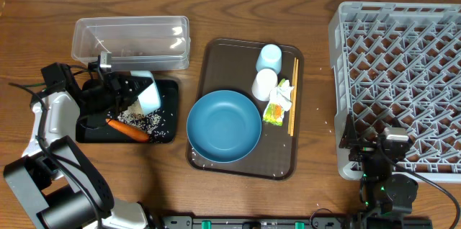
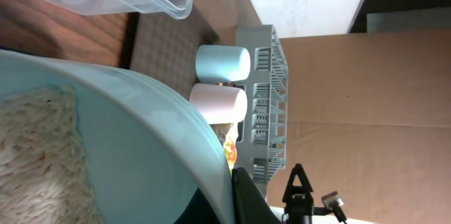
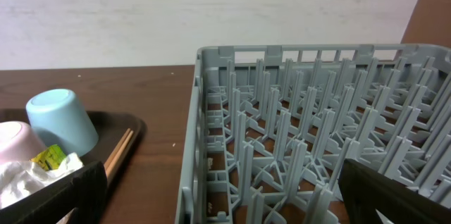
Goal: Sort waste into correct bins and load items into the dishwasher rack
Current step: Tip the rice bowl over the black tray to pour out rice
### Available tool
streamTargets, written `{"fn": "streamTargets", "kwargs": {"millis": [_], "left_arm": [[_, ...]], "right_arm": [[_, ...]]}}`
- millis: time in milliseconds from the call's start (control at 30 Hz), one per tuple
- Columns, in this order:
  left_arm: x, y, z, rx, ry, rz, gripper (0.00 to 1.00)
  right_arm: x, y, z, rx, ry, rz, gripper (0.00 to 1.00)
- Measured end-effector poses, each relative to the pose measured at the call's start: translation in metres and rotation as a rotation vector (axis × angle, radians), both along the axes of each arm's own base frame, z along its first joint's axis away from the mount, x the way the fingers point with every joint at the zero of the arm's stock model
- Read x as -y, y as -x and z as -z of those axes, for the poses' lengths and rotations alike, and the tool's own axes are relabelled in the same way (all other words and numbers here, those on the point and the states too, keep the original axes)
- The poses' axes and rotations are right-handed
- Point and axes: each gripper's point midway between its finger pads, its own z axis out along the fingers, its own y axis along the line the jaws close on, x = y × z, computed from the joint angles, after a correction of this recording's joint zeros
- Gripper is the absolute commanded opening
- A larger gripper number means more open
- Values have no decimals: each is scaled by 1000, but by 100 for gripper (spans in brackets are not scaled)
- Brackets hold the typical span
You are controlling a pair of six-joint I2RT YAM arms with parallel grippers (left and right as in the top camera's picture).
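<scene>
The small bowl (image 1: 148, 92), clamped in the left gripper (image 1: 128, 88), tips over the black tray (image 1: 170, 92) at nine o'clock, where rice (image 1: 140, 119) and carrot (image 1: 128, 129) already lie. Wrapper (image 1: 274, 112), tissue (image 1: 285, 93), plate (image 1: 224, 125), cups (image 1: 269, 57) and chopsticks (image 1: 293, 99) wait (all on the serving tray (image 1: 209, 63)). The rack (image 1: 403, 49) at three o'clock holds nothing, and the right gripper (image 3: 225, 196) gapes wide.

Bright even light, soft shadows, glare on tub (image 1: 131, 40) (left wrist foregrnd blurry).
</scene>
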Motion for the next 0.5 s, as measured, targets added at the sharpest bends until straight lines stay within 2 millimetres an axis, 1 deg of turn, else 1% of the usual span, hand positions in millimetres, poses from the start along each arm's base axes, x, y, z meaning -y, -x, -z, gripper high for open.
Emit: {"fn": "streamTargets", "kwargs": {"millis": [233, 500], "left_arm": [[0, 0, -8, 7, 56, -4, 6], [-19, 3, -12, -33, 108, -75, 6]], "right_arm": [[0, 0, 0, 0, 0, 0, 99], [0, 0, 0, 0, 0, 0, 99]]}}
